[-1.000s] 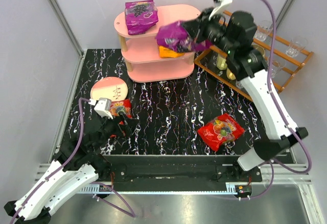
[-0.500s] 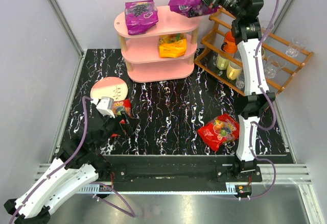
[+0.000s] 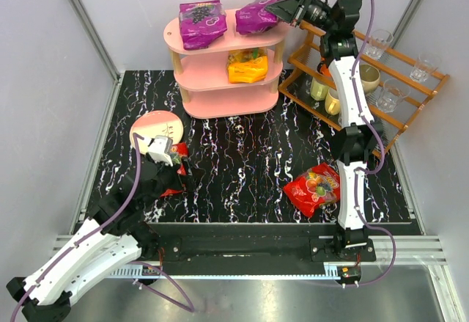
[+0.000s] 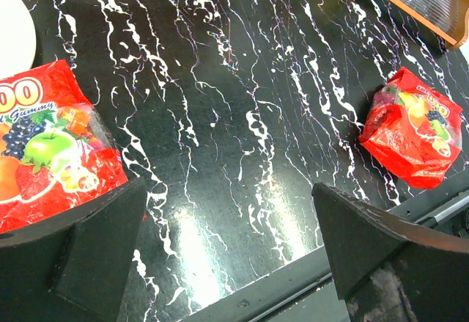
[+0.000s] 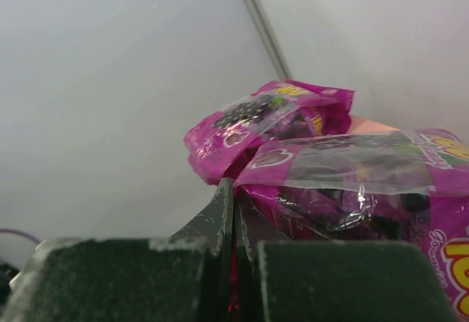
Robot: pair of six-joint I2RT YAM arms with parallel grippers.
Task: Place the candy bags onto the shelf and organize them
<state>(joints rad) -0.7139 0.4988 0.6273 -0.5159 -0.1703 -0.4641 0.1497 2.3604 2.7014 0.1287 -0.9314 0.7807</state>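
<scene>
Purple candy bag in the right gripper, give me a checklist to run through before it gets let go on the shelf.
1. Grip: right gripper shut on the held purple bag: ok.
2. Held purple bag above the right end of the top tier of the shelf: ok.
3. Its weight resting on that tier: cannot tell.
4. Gap to the other purple bag: ok in the top view.
5. Away from the shelf: left gripper, open over the table: ok.
6. All bags shelved: not ok, the left red bag and the right red bag lie on the table.
</scene>
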